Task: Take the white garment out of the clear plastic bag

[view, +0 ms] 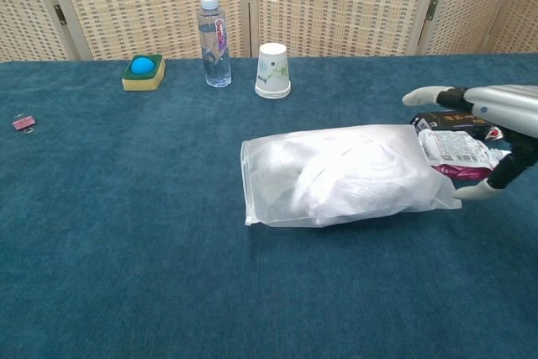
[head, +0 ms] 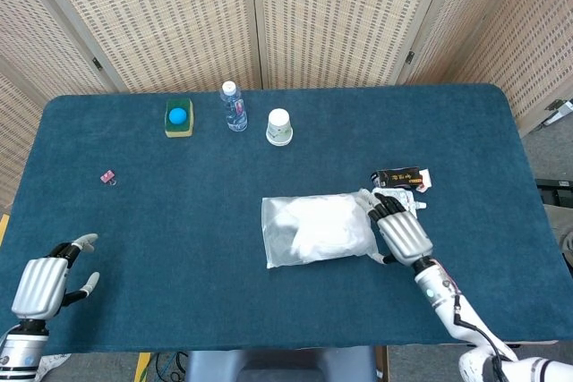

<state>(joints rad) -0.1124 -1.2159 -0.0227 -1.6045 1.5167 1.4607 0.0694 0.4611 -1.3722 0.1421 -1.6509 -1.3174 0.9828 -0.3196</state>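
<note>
The clear plastic bag [head: 304,252] lies flat at the table's middle, with the white garment [head: 324,224] bunched inside it. In the chest view the bag [view: 265,166] has its right end toward my right hand [view: 498,136]. That right hand [head: 401,230] hovers at the bag's right end with fingers spread and nothing in it; its thumb is close to the bag's near right corner. Whether it touches the plastic I cannot tell. My left hand [head: 40,284] stays at the table's near left edge, fingers apart and empty, far from the bag.
A printed pouch [view: 454,149] and a black box [head: 397,176] lie just right of the bag, under and behind my right hand. At the back stand a paper cup [head: 279,127], a water bottle [head: 235,106] and a sponge with a blue ball [head: 179,117]. A pink clip [head: 106,177] lies far left.
</note>
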